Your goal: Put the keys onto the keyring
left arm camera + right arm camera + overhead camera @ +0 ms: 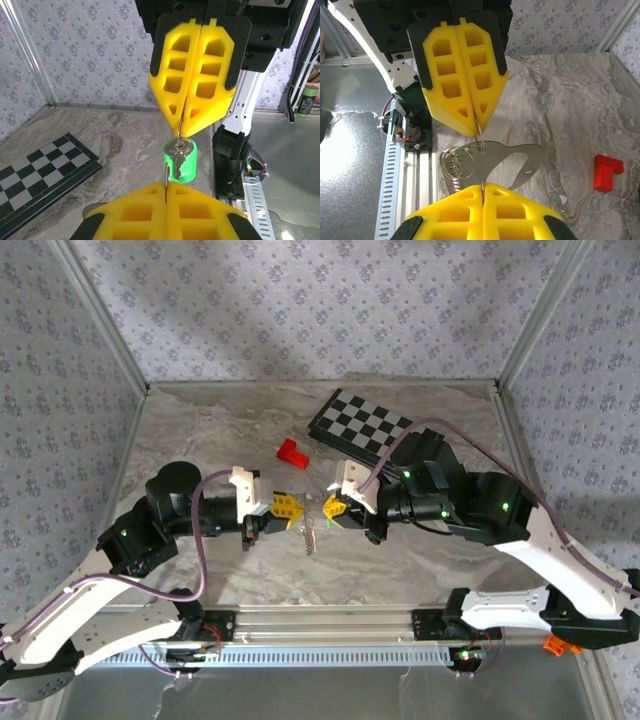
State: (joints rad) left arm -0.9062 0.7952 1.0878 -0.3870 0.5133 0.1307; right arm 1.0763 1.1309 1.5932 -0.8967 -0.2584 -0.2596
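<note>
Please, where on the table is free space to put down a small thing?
Free: the far-left table, between left wall and red block; the near strip before the rail. Crowded: the middle, where left end effector holds the keyring and right end effector the keys.

From top, keys [309, 533] are too small to be made out; the keys' and the keyring's wire ends are hidden inside the closed right gripper [185, 133] & left gripper [166, 186] respectively; chessboard [45, 170] is cut off by left-wrist pic's left edge.

A red block [292, 453] and a black-and-grey chessboard [362, 426] are being carried by the marbled grey tabletop [200, 430], near each other but apart.
</note>
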